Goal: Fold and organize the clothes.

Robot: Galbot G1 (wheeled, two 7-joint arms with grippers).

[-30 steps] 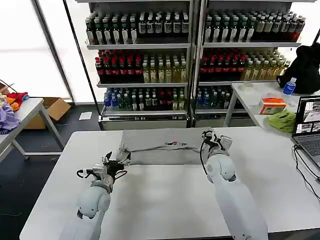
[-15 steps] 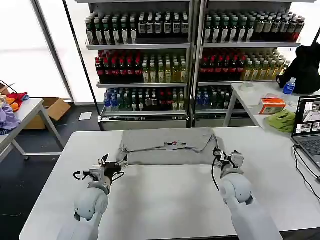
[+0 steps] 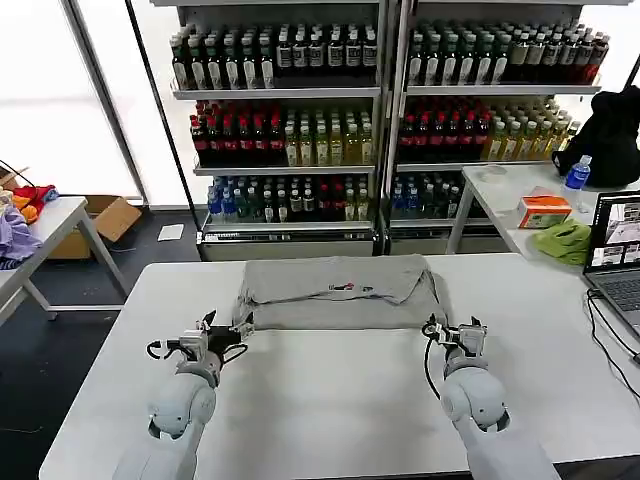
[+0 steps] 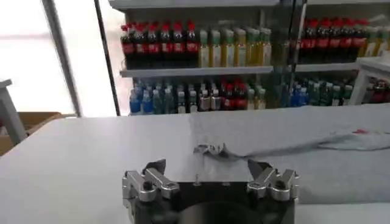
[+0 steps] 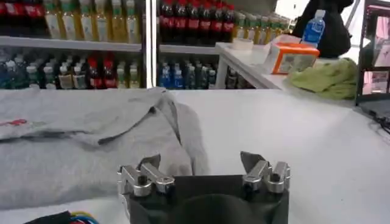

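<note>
A light grey shirt [image 3: 335, 293] lies folded into a wide band across the far half of the white table [image 3: 330, 400], its small coloured print [image 3: 344, 287] facing up. My left gripper [image 3: 222, 333] stands open just off the shirt's near left corner, holding nothing. In the left wrist view that gripper [image 4: 207, 165] faces a crumpled edge of the shirt [image 4: 292, 137]. Open and empty too, my right gripper [image 3: 455, 331] sits beside the near right corner. The right wrist view has its gripper [image 5: 201, 161] at the hem of the shirt [image 5: 85, 140].
Drink shelves [image 3: 380, 110] stand behind the table. A side table [image 3: 520, 200] at the right carries a lime-green bundle [image 3: 563, 240], an orange box [image 3: 545, 211] and a bottle [image 3: 577, 173]. A laptop [image 3: 615, 255] sits at the table's right edge. Purple cloth [image 3: 15, 235] lies on a left table.
My right gripper has drawn back from the shirt's far right part toward me and now sits off its near right corner. The shirt's right side has been laid flat. The left gripper shifted slightly nearer.
</note>
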